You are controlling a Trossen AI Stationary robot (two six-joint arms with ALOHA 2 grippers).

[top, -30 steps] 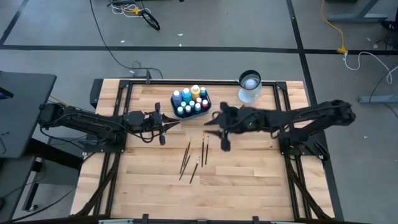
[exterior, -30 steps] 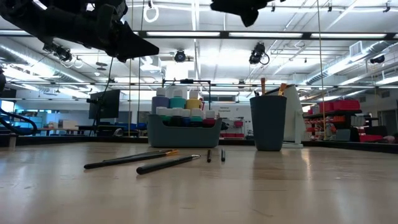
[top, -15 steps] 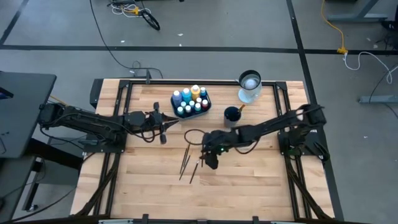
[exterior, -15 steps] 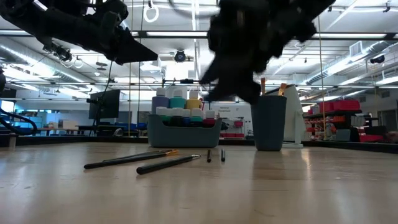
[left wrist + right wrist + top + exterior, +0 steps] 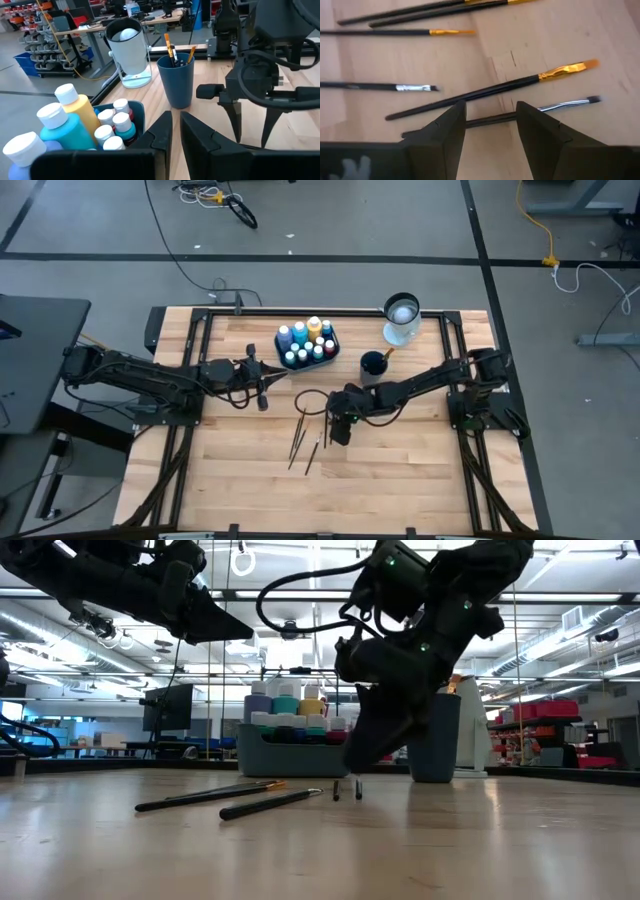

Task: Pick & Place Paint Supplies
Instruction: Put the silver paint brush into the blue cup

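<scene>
Brushes (image 5: 305,438) were laid on the tabletop (image 5: 400,470); one silver-ferruled brush (image 5: 500,117) was straddled crosswise by the open, empty right gripper (image 5: 490,125) fingers.

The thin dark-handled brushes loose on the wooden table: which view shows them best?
The right wrist view: the thin dark-handled brushes fill it, gold and silver ferrules clear, below the open right gripper. The high view shows thin lines, the low view shows them from table level, the left wrist view none.
</scene>
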